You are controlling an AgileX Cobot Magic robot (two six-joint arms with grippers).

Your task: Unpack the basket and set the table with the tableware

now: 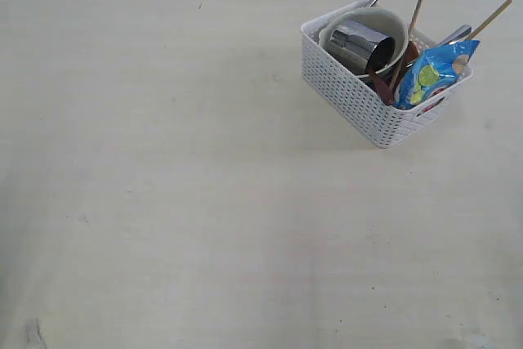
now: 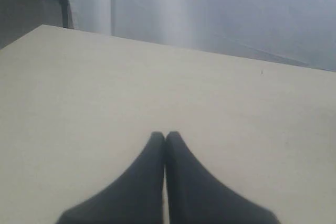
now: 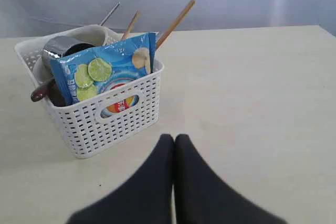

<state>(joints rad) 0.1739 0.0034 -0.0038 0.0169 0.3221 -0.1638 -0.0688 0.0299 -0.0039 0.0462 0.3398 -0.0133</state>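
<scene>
The right gripper (image 3: 174,137): jaws pressed together, empty. The basket (image 1: 343,91), upper right of the exterior frame, lies near, ahead of it. The left gripper (image 2: 165,136), likewise closed and empty, faces bare table (image 2: 105,87).

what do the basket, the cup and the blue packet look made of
The basket looks like matte white moulded plastic, judging by its even lattice of holes. The cup seems polished steel: silvery with bright reflections. The blue packet looks like glossy printed plastic film, creased and shiny.
</scene>
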